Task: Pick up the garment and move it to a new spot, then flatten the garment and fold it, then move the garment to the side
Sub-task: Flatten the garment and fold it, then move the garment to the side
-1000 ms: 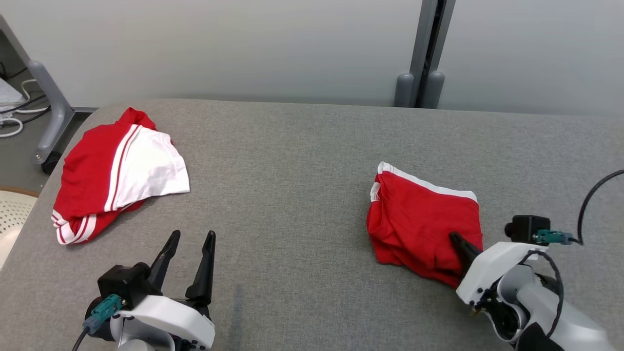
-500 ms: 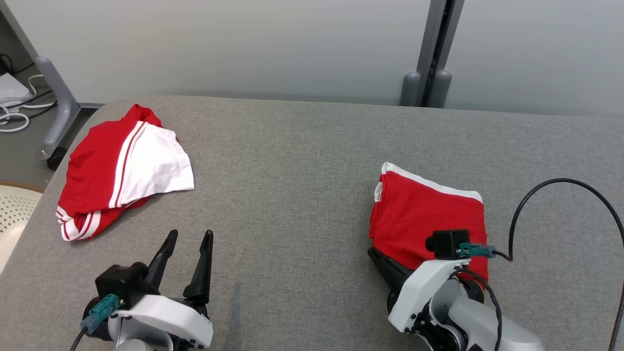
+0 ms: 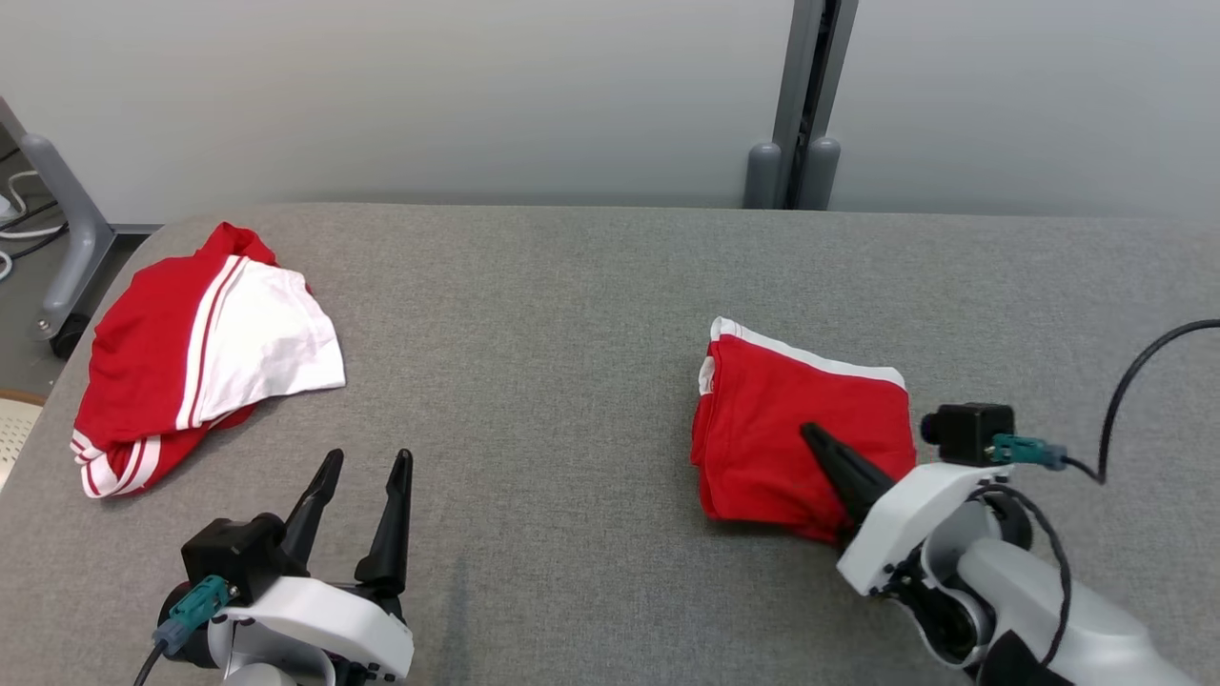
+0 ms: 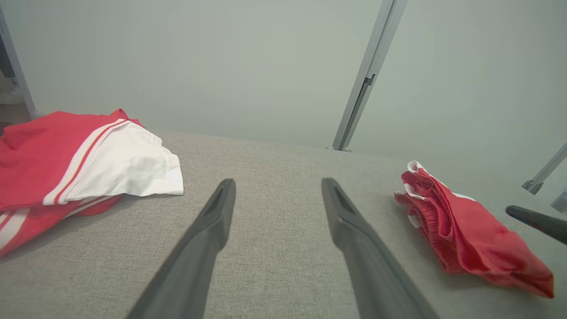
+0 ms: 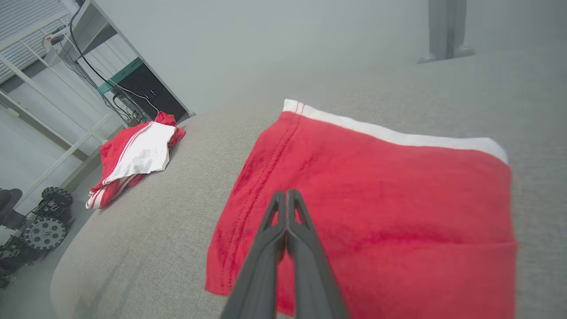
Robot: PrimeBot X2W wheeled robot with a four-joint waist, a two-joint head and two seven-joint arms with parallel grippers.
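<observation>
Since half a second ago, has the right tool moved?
Yes. Against the folded red garment, the right tool went from its near-left corner to its middle.

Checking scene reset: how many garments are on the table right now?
2. One folded red garment at the table's right, the shut right gripper over it; one crumpled red-and-white garment at the far left. The heap's folds could hide more.

The right pincer [image 5: 286, 195], closed tight, points across the folded red garment [image 5: 376, 199] on the grey table [image 5: 155, 230].
</observation>
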